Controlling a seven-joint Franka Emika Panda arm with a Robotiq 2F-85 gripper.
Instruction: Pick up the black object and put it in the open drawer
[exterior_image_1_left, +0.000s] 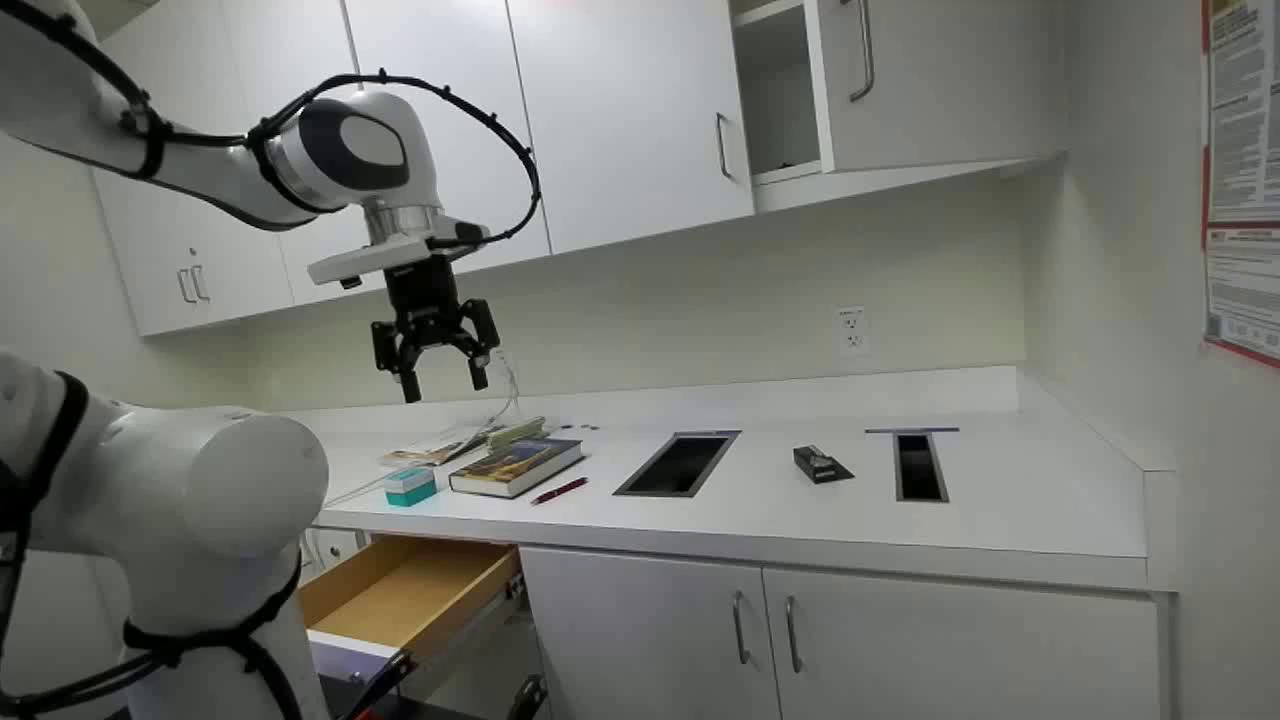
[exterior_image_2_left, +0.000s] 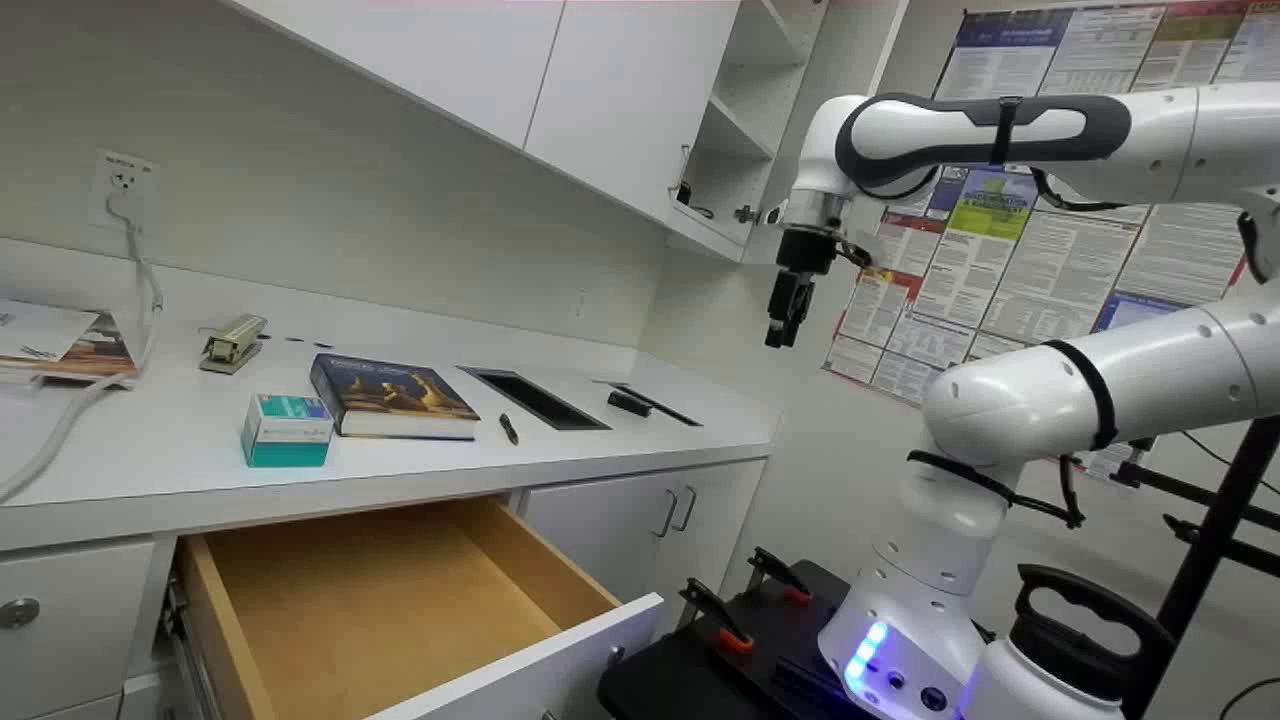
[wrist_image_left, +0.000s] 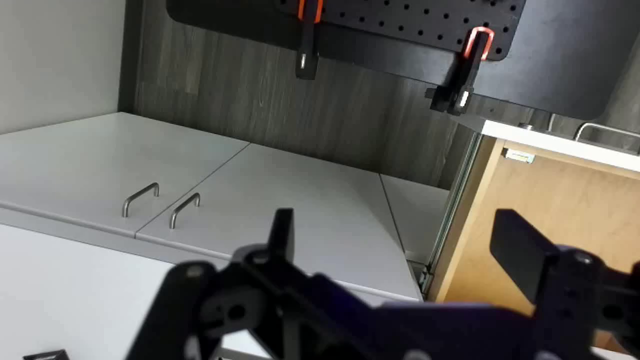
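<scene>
The black object (exterior_image_1_left: 820, 464) is small and oblong and lies on the white counter between two dark rectangular openings. It also shows in an exterior view (exterior_image_2_left: 629, 403). A dark item cut off at the bottom left of the wrist view (wrist_image_left: 46, 355) looks like it. The open drawer (exterior_image_2_left: 400, 590) has a bare light-wood inside and a white front. It sits below the counter edge and also shows in an exterior view (exterior_image_1_left: 400, 590) and in the wrist view (wrist_image_left: 565, 200). My gripper (exterior_image_1_left: 445, 382) is open and empty, high above the counter, pointing down, away from the black object.
On the counter are a thick book (exterior_image_1_left: 516, 468), a red pen (exterior_image_1_left: 560, 490), a teal and white box (exterior_image_1_left: 410, 487), a stapler (exterior_image_2_left: 233, 344) and papers. Two dark openings (exterior_image_1_left: 680, 465) lie in the counter. Upper cabinets (exterior_image_1_left: 630, 100) hang above. Clamps (exterior_image_2_left: 718, 612) stick up near the robot base.
</scene>
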